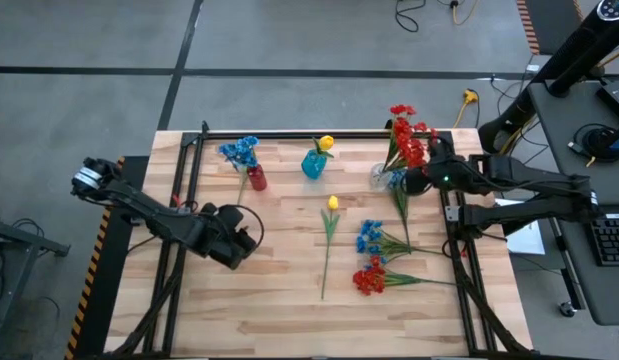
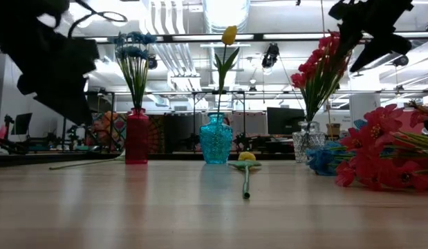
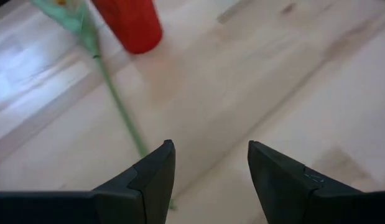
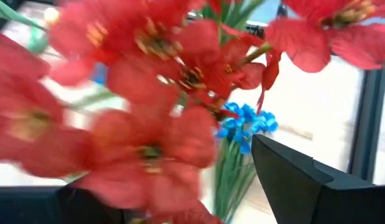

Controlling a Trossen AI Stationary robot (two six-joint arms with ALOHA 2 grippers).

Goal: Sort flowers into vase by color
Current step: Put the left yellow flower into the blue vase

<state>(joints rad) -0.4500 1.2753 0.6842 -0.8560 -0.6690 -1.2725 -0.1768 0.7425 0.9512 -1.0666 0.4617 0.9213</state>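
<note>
Right gripper, fingers parted around nothing certain, hovered beside the red-bloomed spray in the clear glass vase; best withdrawn straight up, clear of blooms.

Left gripper waited parted, empty.

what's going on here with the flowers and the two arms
A two-arm robot is sorting artificial flowers into three vases. The right gripper is at the clear vase, among the red flowers standing in it. The left gripper hangs open and empty over the stem end of a yellow flower lying by the red vase. The red vase holds blue flowers and the blue vase a yellow one. Two yellow flowers, two blue sprays and a red spray lie on the table.
</note>
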